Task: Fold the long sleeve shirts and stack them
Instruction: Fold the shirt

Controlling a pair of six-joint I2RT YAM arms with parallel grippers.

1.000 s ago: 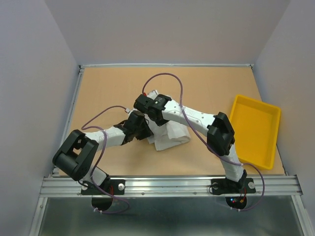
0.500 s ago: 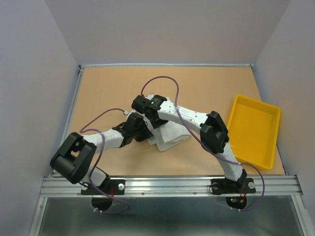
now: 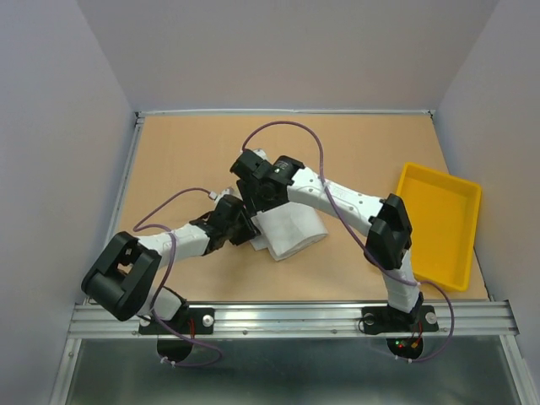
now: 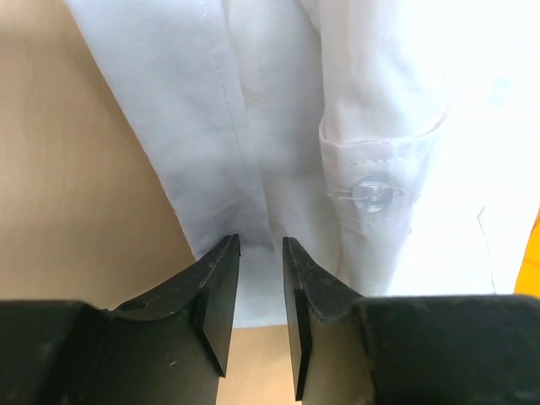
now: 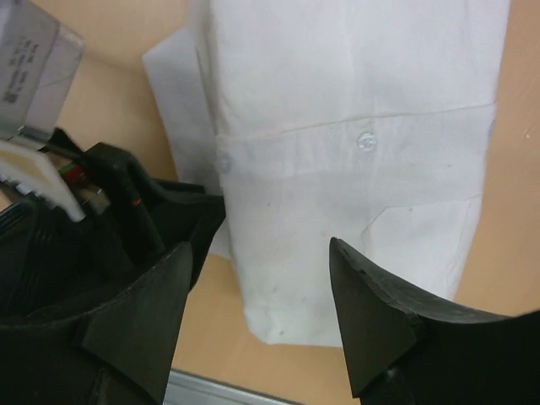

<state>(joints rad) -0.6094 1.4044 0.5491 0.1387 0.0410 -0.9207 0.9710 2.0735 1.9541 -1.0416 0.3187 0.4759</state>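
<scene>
Jaws of the left end effector (image 4: 261, 246) stand narrowly apart, holding nothing, at the left edge of the folded white thin-fabric long sleeve shirt (image 3: 291, 229). The right end effector (image 5: 261, 253) hovers wide open just above it, close beside the left. The tan surface (image 3: 186, 152) spreads wide around the shirt. A yellow plastic tray (image 3: 439, 221) lies well apart to the right.

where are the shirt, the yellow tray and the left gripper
shirt (image 3: 291, 232), top view, folded middle
yellow tray (image 3: 434, 221), top view, bare floor
left gripper (image 4: 260, 245), left wrist view, between fingertips
</scene>
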